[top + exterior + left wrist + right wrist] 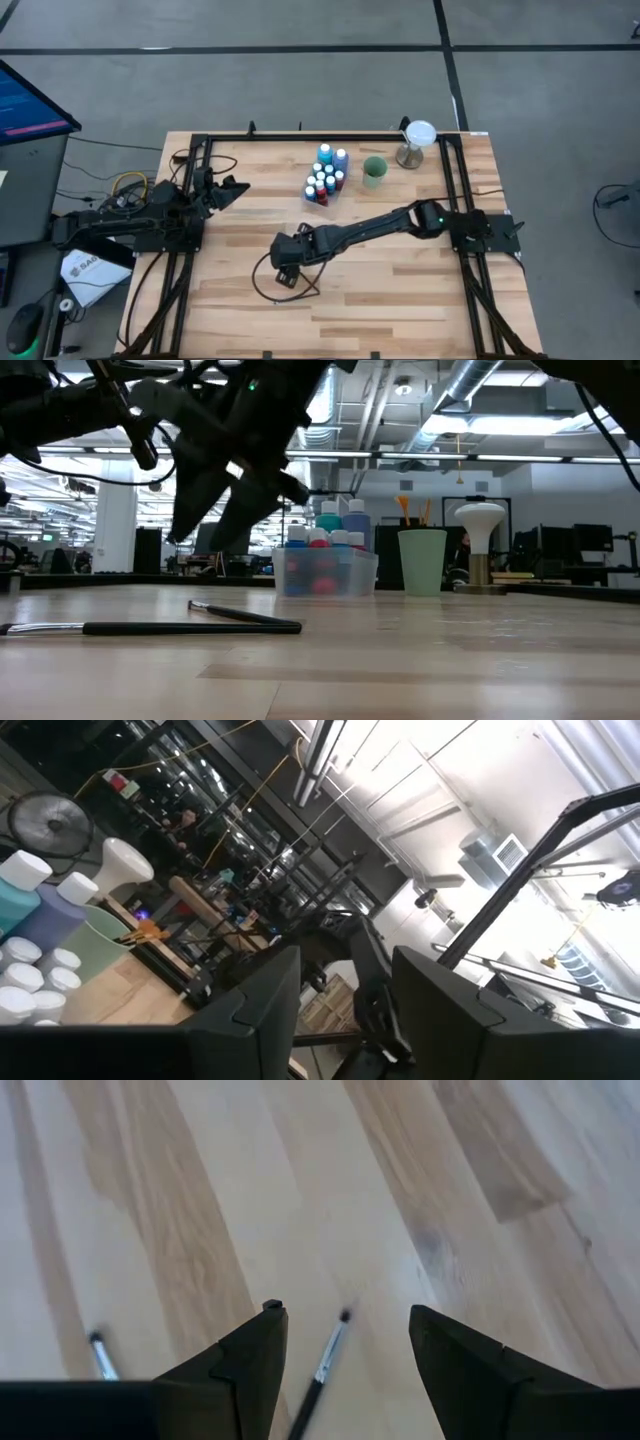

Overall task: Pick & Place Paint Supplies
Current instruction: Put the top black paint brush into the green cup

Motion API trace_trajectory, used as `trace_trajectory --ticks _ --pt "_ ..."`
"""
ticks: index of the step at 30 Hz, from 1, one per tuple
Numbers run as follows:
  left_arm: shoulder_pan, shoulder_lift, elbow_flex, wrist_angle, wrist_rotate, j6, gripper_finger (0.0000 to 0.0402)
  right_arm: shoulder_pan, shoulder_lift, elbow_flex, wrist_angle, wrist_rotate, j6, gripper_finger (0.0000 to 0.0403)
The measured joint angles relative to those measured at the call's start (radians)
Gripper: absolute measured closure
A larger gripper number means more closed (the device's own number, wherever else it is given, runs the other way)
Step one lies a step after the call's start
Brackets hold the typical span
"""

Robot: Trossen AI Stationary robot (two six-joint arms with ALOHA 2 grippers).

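Observation:
Two thin dark paintbrushes lie flat on the wooden table; one (322,1370) shows between the fingers of my right gripper (345,1350), the other (99,1354) off to one side. In the low view they are a long brush (180,627) and a shorter one (240,615). My right gripper (283,268) hangs open above them, slanting down, touching nothing. Small white-capped paint bottles (326,175) stand in a clear tray (365,575) at the table's far middle. My left gripper (228,190) waits open at the left, raised.
A pale green cup (374,172) with thin sticks in it (412,510) stands right of the tray. A white mushroom-shaped object on a metal base (417,140) stands at the far right. Black frame rails (190,250) run along both sides. A monitor (25,100) stands beyond the left edge.

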Motion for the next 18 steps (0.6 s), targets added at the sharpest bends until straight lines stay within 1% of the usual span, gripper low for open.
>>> trace_trajectory --ticks 5,7,10,12,14,18 --pt "0.000 0.000 0.000 0.001 0.036 0.000 0.0247 -0.001 0.019 0.000 0.001 0.002 0.010 0.0197" --pt "0.000 0.000 0.000 0.000 0.049 0.000 0.0247 -0.001 0.040 0.005 0.033 0.003 0.011 0.0197" --pt "0.000 0.000 0.000 0.000 0.056 0.000 0.0247 -0.001 0.053 -0.003 0.016 0.002 0.008 0.0197" --pt "0.000 0.000 0.000 0.000 0.056 0.000 0.0247 -0.001 0.076 0.006 0.051 0.003 0.006 0.0197" --pt "0.000 0.000 0.000 0.000 0.056 0.000 0.0247 -0.001 0.091 -0.001 0.020 0.003 0.008 0.0197" --pt "0.000 0.000 0.000 0.000 0.056 0.000 0.0247 0.002 0.118 0.006 0.022 0.018 0.057 0.0202"
